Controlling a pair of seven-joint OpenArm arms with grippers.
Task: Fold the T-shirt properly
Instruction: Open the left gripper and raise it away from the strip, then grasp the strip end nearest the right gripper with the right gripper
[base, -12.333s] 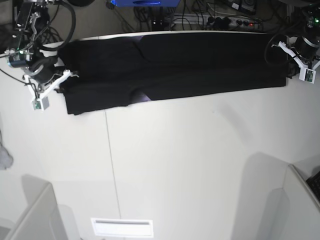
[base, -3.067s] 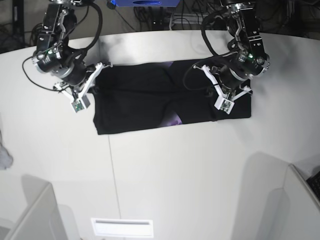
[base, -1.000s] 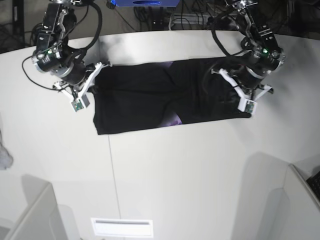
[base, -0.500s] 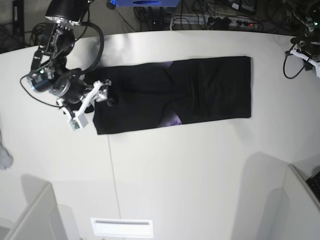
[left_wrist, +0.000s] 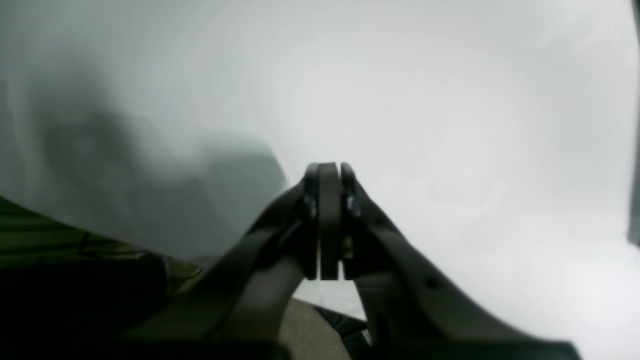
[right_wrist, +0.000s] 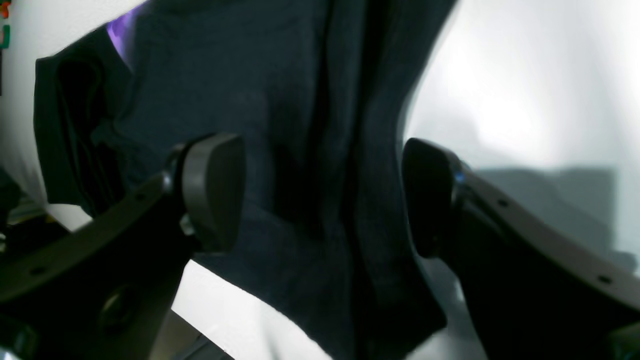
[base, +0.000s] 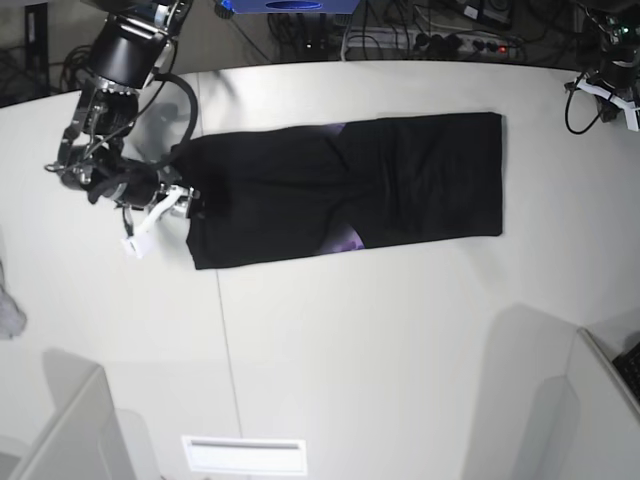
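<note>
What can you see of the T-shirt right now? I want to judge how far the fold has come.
The T-shirt is black, soft-looking cloth, lying flat on the white table as a long band folded lengthwise. Purple print peeks out at its upper edge and at a lower fold near the middle. The right gripper stands open at its end in the base view's left, jaws either side of the cloth, not closed on it.

white table (base: 400, 340), grey cloth scrap (base: 8, 315), cables (base: 400, 30)
</note>
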